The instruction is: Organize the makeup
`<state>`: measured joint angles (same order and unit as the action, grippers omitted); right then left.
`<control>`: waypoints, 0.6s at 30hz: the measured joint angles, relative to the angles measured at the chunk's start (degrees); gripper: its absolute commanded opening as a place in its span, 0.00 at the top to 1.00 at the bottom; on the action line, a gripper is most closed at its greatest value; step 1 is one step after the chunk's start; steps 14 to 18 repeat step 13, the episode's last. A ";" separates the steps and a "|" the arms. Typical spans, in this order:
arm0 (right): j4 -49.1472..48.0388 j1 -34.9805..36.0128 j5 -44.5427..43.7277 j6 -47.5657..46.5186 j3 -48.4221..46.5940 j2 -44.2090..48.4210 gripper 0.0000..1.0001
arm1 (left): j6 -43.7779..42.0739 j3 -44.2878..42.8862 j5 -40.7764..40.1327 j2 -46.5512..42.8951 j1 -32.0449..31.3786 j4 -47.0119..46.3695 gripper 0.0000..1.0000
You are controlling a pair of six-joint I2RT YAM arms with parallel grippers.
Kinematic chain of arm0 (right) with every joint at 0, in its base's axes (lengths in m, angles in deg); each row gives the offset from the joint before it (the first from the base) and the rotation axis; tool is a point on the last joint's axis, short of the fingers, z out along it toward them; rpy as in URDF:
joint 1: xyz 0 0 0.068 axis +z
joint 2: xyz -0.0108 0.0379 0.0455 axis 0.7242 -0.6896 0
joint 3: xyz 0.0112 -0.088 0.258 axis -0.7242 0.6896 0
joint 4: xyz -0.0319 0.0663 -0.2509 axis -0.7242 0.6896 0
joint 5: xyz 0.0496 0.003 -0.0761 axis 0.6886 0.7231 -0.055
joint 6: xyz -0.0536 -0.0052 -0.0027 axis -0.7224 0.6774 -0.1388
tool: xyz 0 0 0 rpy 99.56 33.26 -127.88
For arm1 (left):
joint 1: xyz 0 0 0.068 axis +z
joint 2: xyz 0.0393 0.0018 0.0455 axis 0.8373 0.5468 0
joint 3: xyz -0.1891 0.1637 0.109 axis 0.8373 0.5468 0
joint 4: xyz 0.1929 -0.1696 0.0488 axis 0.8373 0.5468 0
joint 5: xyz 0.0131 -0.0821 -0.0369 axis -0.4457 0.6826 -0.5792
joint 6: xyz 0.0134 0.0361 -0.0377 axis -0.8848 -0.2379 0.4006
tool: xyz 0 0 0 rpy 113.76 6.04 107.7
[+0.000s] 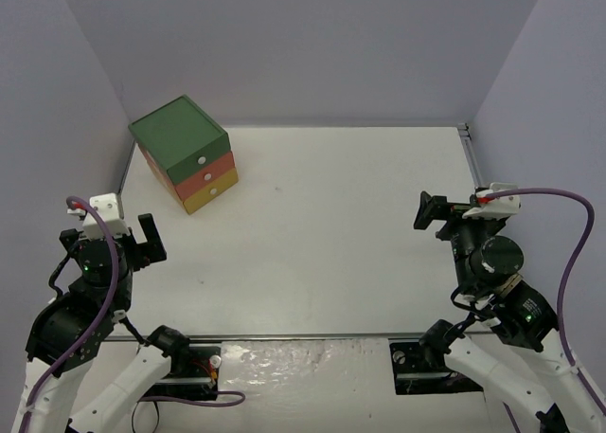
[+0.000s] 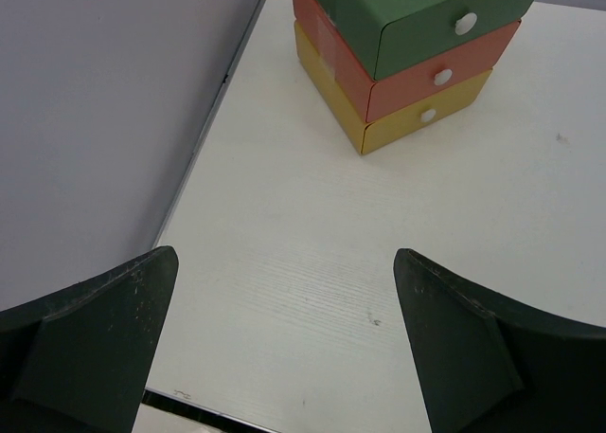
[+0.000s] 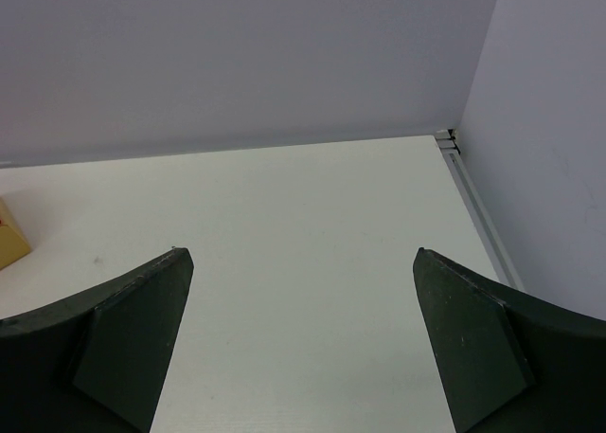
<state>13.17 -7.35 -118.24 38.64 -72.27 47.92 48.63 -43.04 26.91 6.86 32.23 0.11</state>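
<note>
We find the left claw (image 1: 142,242) at the lower left of the top view, spread wide above the desk (image 1: 322,225) and gripping nothing. The right claw (image 1: 431,211), at the right side, is spread just as wide and grips nothing either. A three-drawer box (image 1: 185,153), green over orange over yellow, stands at the upper left with its drawers shut. Where the makeup lies we cannot tell.

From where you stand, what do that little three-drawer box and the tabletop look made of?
Three-drawer box: probably painted wood or stiff card; matte green, orange and yellow faces, crisp edges, white round knobs. Tabletop: white laminate or painted board, judging by its faint streaky grain.
</note>
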 measured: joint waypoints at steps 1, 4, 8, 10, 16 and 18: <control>0.03 0.00 0.00 0.00 0.01 0.00 0.00 | 0.17 0.00 -0.12 0.04 0.00 0.00 0.03; 0.07 0.00 0.00 0.00 0.02 0.00 0.00 | 0.70 0.11 -0.40 0.13 0.00 0.00 0.03; 0.07 0.00 0.00 -0.04 0.02 -0.04 0.00 | 1.29 0.86 -0.48 0.23 0.00 -0.02 0.03; 0.07 0.00 0.02 -0.05 0.02 -0.10 0.00 | 1.45 1.30 -0.47 0.42 0.00 -0.04 0.03; 0.08 0.00 0.04 -0.11 0.02 -0.26 0.00 | 1.62 1.81 -0.42 0.72 0.00 -0.04 0.03; 0.08 0.00 0.04 -0.11 0.02 -0.26 0.00 | 1.62 1.81 -0.42 0.72 0.00 -0.04 0.03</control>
